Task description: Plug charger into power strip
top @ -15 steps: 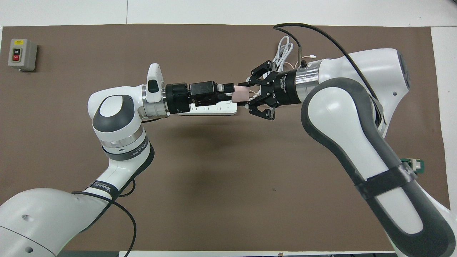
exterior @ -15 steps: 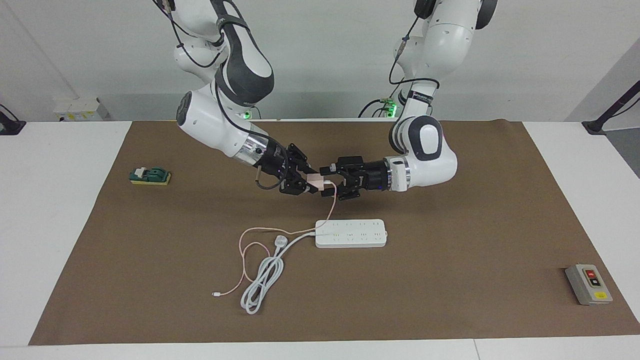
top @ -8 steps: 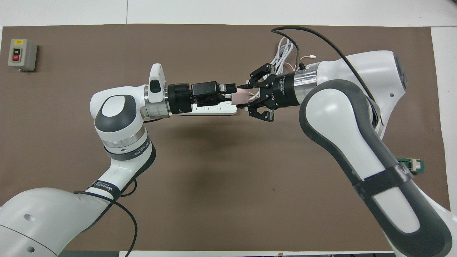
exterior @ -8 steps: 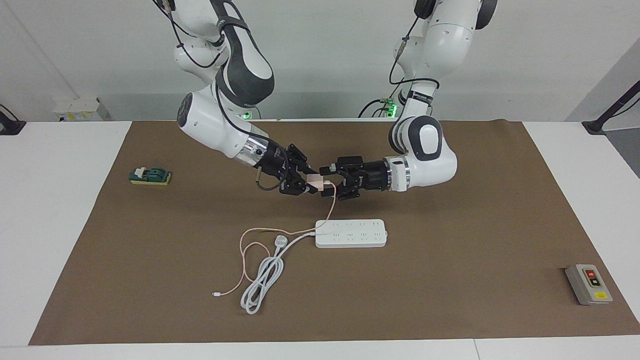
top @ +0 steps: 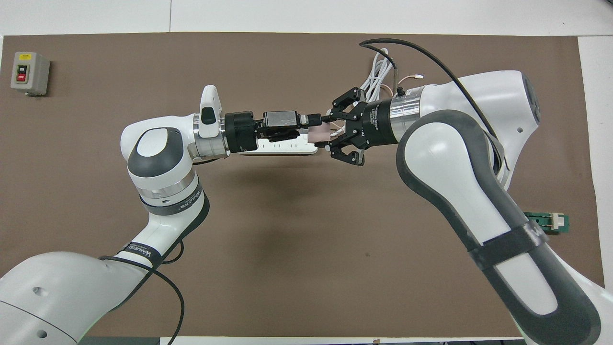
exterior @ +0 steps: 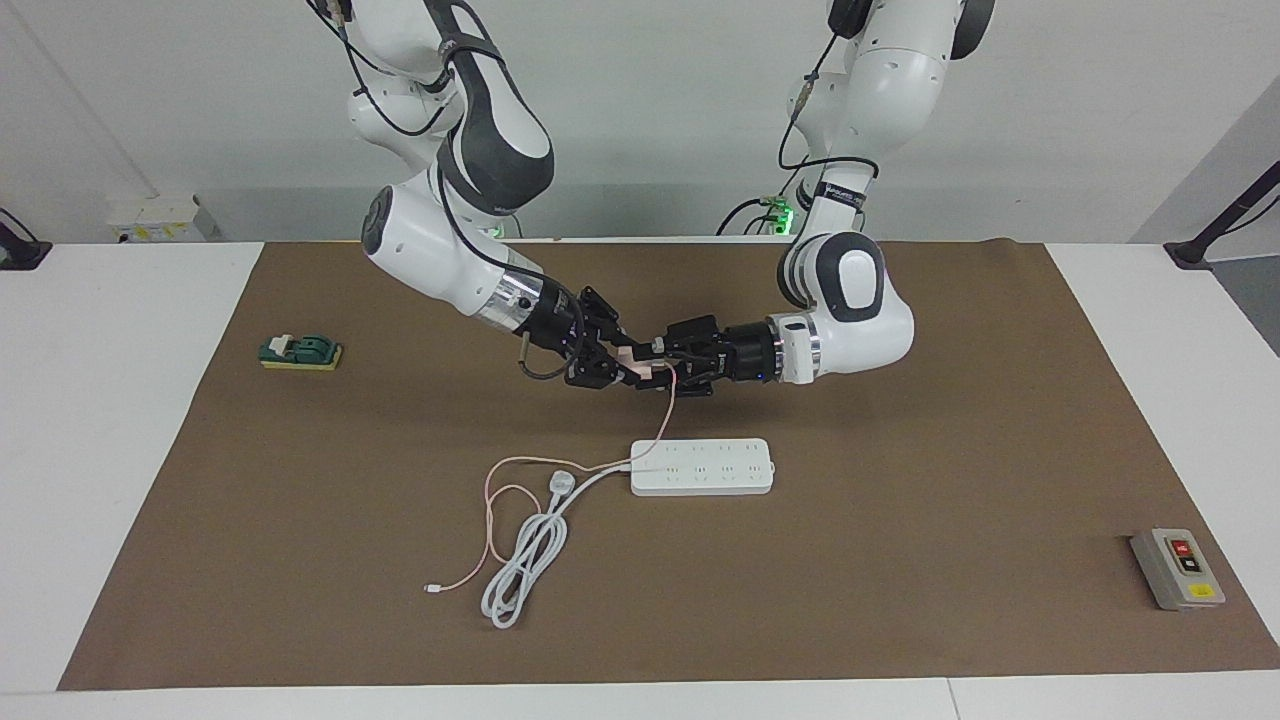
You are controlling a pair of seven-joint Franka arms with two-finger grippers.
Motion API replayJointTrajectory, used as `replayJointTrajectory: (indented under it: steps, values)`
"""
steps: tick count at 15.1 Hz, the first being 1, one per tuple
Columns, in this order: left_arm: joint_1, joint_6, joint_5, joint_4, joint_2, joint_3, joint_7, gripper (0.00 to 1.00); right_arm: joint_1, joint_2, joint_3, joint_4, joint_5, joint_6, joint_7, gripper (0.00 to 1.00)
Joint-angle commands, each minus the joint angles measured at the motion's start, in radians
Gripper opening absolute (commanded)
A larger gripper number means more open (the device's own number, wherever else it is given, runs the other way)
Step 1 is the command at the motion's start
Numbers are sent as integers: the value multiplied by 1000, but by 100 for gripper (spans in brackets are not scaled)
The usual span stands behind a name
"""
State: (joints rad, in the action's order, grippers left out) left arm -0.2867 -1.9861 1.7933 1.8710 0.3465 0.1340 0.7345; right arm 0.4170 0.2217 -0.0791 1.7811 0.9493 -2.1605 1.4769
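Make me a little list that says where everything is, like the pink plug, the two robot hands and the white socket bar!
charger: pink cube, up in the air between both grippers, over the mat
charger cable: hangs down to the mat and loops beside the white cord
right gripper: shut on the charger
left gripper: at the charger from the opposite end, fingers around it
power strip: flat on the mat, nothing plugged in
grey button box: at the left arm's end
green block: at the right arm's end

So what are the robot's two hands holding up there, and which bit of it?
The charger, by its pink cube body. The right gripper pinches one end, the left gripper closes on the other; its cable hangs free.
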Motion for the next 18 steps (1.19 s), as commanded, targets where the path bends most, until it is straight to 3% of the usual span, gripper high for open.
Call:
replayJointTrajectory:
  steps: [1, 2, 10, 11, 12, 13, 14, 18]
  values:
    - [-17, -22, 15, -9, 9, -7, 13, 9, 2, -21, 7, 26, 17, -25, 0, 0]
    - [-17, -19, 14, -7, 9, -7, 14, 0, 2, -21, 7, 26, 17, -25, 0, 0]
    - [-17, -11, 8, -12, 9, -7, 13, 0, -1, -21, 7, 26, 16, -24, 0, 0]
    - [-17, -14, 9, -12, 9, -7, 13, 0, -7, -21, 7, 29, 16, -22, 0, 4]
    - [-17, -17, 12, -12, 9, -5, 14, 0, -12, -22, 7, 40, 16, -19, 0, 49]
    - [-17, -17, 14, -12, 9, -5, 14, 0, -12, -22, 5, 40, 16, -16, 0, 85]
    - [-17, -17, 18, -12, 9, -5, 14, 0, -12, -22, 5, 38, 5, -16, -1, 100]
    - [-17, -16, 23, -13, 9, -5, 14, 0, -12, -21, 2, 34, -7, -19, -3, 100]
